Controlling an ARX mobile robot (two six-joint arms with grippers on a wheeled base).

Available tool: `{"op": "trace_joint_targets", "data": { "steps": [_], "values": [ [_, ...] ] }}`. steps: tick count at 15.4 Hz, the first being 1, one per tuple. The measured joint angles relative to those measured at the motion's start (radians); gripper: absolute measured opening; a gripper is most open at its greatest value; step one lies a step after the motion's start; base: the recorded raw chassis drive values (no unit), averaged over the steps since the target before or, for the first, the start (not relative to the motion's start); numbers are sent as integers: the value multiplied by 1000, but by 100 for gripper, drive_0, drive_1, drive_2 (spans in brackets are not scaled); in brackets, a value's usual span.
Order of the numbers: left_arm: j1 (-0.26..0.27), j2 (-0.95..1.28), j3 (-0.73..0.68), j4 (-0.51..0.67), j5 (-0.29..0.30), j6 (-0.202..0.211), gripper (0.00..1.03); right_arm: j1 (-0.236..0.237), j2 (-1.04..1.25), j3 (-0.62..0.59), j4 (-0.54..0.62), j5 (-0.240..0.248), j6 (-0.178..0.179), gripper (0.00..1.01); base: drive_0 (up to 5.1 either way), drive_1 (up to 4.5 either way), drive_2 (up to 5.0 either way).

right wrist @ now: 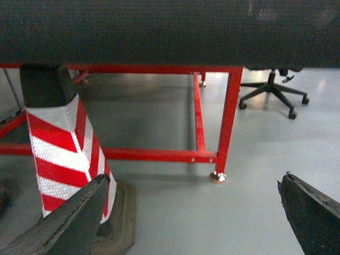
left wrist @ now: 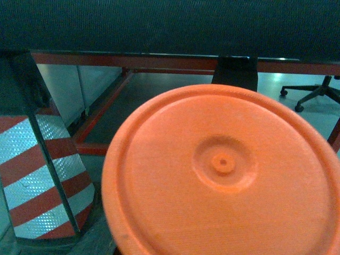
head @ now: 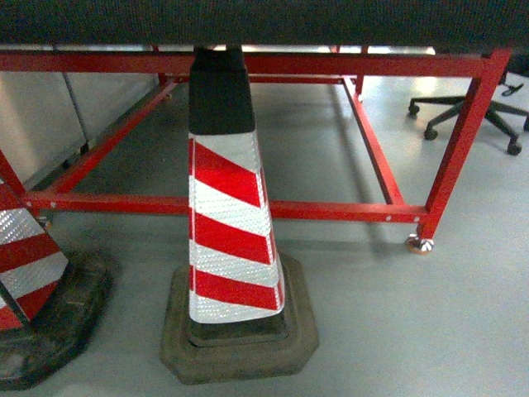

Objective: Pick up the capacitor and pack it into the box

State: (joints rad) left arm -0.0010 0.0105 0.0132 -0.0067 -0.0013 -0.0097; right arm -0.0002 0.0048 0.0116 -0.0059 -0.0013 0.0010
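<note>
Right gripper [right wrist: 194, 215] hangs low with its dark fingers spread wide and nothing between them, looking past the striped traffic cone [head: 229, 219] toward the red frame [head: 388, 211] of the surface overhead. Left gripper itself is out of sight; its wrist camera is filled by an orange disc [left wrist: 223, 175] close to the lens, which the gripper is most likely pinching. The disc looks to be the capacitor, but no box shows anywhere around the cone, only floor and an office chair [right wrist: 272, 95] beyond. By my judgement, the task has visibly begun: finding and picking look done, and packing remains.
</note>
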Motion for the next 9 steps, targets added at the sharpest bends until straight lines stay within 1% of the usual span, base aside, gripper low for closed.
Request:
{"op": "trace_joint_targets", "data": {
  "steps": [9],
  "values": [
    [0, 0, 0, 0, 2, 7, 44, 0, 0, 0, 2, 3, 3, 98, 12, 412, -388]
  ]
}}
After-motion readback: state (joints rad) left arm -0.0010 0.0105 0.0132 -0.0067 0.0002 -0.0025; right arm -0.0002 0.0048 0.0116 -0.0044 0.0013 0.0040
